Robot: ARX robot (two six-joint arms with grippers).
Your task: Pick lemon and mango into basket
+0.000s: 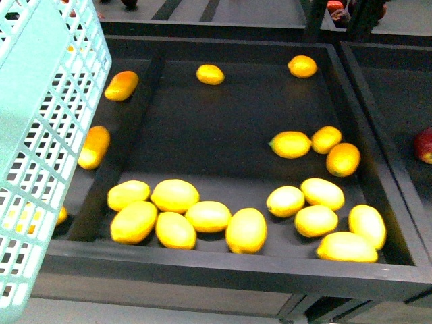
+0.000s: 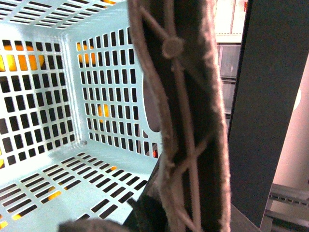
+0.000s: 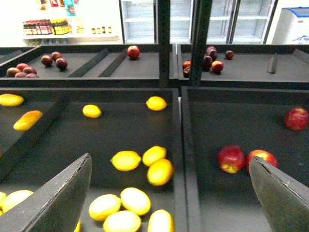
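Right wrist view: right claw (image 3: 170, 162) spread empty; aim at the lone lemon (image 3: 91, 110), clear of clusters; left claw: cannot tell.

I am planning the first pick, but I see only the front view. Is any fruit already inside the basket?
Observer: No. In the left wrist view the floor of the basket is bare; the yellow shows only through its slots.
Operator: And the right gripper? I cannot see it.
Observer: The right gripper is open and holds nothing.
Operator: What is the red thing at my right edge?
Observer: A red apple; the right wrist view shows three in that neighbouring bin.
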